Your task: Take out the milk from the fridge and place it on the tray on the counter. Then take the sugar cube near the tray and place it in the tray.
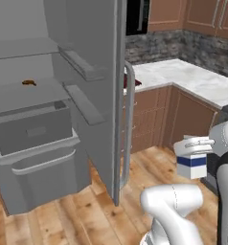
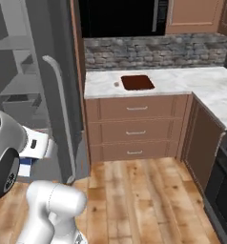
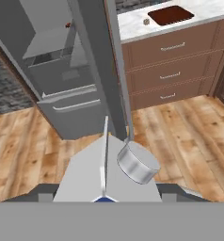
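1. Nearest, the gripper [image 1: 198, 143] is clamped on the milk [image 1: 191, 165], holding it above the wooden floor [image 2: 144, 190], outside the fridge [image 1: 94, 95].
2. Farther off, the tray [image 2: 137, 82] lies on the counter [image 2: 191, 83].
3. Just left of it sits the sugar cube [image 2: 117, 84].

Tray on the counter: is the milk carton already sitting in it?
No. The tray lies bare on the counter, while the milk is held in the gripper above the wooden floor.
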### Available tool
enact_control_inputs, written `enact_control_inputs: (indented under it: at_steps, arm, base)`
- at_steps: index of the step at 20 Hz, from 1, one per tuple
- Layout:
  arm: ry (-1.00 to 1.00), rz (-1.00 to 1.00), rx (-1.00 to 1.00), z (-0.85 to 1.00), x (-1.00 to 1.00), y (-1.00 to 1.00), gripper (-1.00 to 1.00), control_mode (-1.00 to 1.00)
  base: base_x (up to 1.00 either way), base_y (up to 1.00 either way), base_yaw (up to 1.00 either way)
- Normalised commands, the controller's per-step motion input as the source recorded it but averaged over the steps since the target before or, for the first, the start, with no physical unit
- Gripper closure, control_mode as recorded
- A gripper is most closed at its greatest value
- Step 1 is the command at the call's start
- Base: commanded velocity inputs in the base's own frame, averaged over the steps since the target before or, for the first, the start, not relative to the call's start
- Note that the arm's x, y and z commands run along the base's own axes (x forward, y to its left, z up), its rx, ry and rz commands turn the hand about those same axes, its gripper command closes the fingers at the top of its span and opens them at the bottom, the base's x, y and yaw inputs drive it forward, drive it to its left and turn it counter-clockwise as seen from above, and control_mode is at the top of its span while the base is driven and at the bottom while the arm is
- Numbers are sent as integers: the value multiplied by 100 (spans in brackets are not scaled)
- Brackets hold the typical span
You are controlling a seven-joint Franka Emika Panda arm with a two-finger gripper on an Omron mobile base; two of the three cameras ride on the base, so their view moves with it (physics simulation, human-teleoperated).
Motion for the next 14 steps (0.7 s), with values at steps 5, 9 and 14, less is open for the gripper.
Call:
enact_control_inputs:
  at_steps: [5,9,14]
  arm:
    - [0,0,0,0,0,0,100,100]
    - [0,0,0,0,0,0,100,100]
    - [0,0,0,0,0,0,100,100]
  base:
    - [77,-100,19]
    - [100,-79,23]
    - [100,12,21]
